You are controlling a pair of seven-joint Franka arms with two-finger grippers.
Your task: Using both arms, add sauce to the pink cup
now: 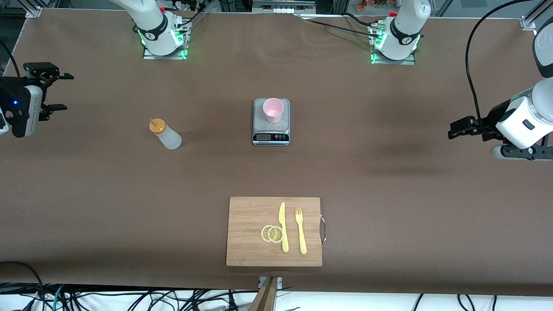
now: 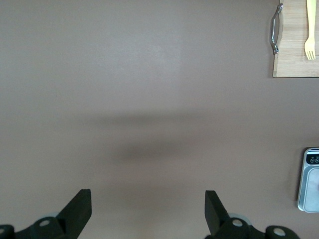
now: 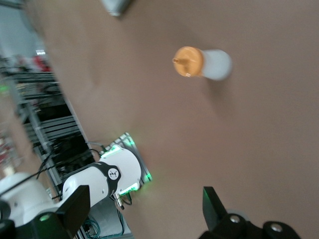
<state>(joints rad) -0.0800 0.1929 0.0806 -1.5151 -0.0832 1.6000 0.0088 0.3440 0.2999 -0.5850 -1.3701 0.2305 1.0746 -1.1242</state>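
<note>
Standing on the grey scale [image 1: 271, 125] mid-table, the pink cup [image 1: 273, 110] is upright, and the sauce [image 1: 165, 134] stands on the table toward the right arm's end. The left gripper [image 1: 458, 128] and the right gripper [image 1: 58, 91] both hang wide apart and empty over bare table at their own ends. Nearer the camera lies a board [image 1: 250, 242] bearing a knife [image 1: 283, 226], a fork [image 1: 300, 231] and lemon slices [image 1: 272, 233].

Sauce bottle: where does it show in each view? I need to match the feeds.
Front view: sauce bottle stands on the table, toward the right arm's end from the scale.
Left wrist view: not in it; only the scale's edge and part of the board with the fork show.
Right wrist view: upper middle.
Shared landmark: brown table.
</note>
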